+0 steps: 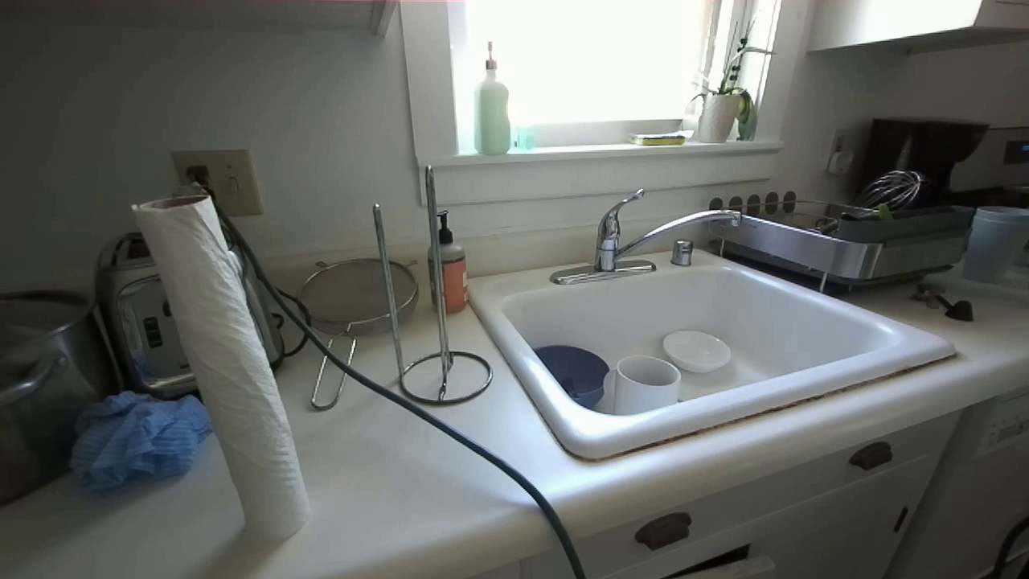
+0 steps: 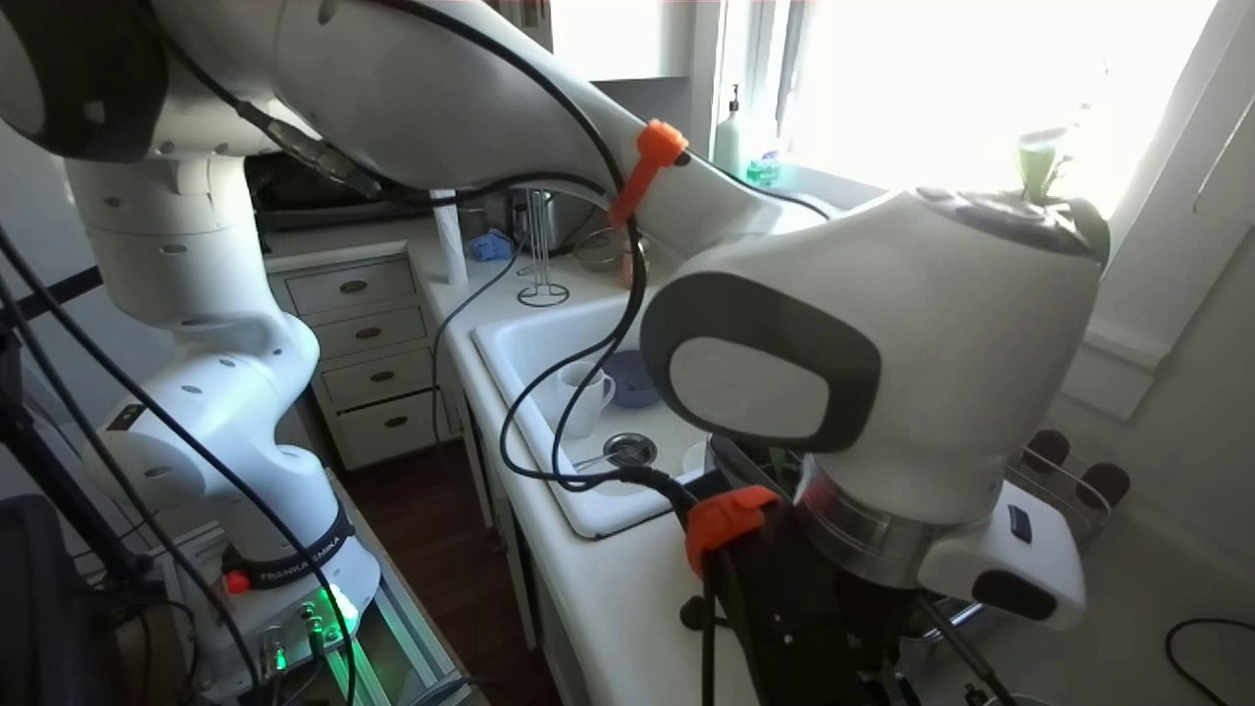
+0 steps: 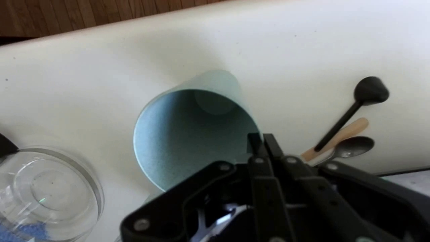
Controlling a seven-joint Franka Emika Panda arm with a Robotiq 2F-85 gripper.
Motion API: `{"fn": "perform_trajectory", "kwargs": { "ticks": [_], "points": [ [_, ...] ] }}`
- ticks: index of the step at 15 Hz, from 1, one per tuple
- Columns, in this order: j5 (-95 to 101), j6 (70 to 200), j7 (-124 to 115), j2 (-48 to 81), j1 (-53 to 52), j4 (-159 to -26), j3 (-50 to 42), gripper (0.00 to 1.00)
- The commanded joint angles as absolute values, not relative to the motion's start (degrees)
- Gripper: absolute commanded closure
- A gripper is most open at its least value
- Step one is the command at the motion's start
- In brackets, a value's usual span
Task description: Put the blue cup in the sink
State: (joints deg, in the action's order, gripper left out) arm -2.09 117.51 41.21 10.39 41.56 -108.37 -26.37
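The pale blue cup (image 3: 196, 134) has its open mouth toward the camera in the wrist view. My gripper (image 3: 263, 143) is shut on its rim, one finger inside and one outside. Whether the cup touches the counter I cannot tell. A pale blue cup (image 1: 994, 245) also shows at the right edge in an exterior view, with no gripper visible there. In an exterior view the gripper's black body (image 2: 868, 652) shows at the bottom, fingertips out of frame. The white sink (image 1: 764, 416) also shows in an exterior view (image 2: 490, 343), partly behind the arm.
The sink holds a dark blue bowl (image 1: 575, 374), white mug (image 1: 648, 386) and small white dish (image 1: 696, 351). The chrome faucet (image 1: 611, 233) stands behind. A dish rack (image 1: 828, 249) stands between sink and cup. A clear glass (image 3: 50, 191) and black scoop (image 3: 371, 90) flank the cup.
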Motion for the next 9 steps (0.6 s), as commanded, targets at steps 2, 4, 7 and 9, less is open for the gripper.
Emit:
{"fn": "perform_trajectory", "kwargs": {
  "ticks": [2,4,7,9],
  "points": [
    [-0.7,106.93,46.61,-2.18,39.98,-112.79,-24.94,0.99],
    [-0.61,102.45,50.02,-7.58,38.05,-114.64,-24.66,0.99],
    [0.31,100.67,53.42,-15.4,34.06,-118.74,-24.32,0.99],
    [1.28,101.08,54.44,-20.98,30.69,-122.59,-23.81,0.99]
  ]
}}
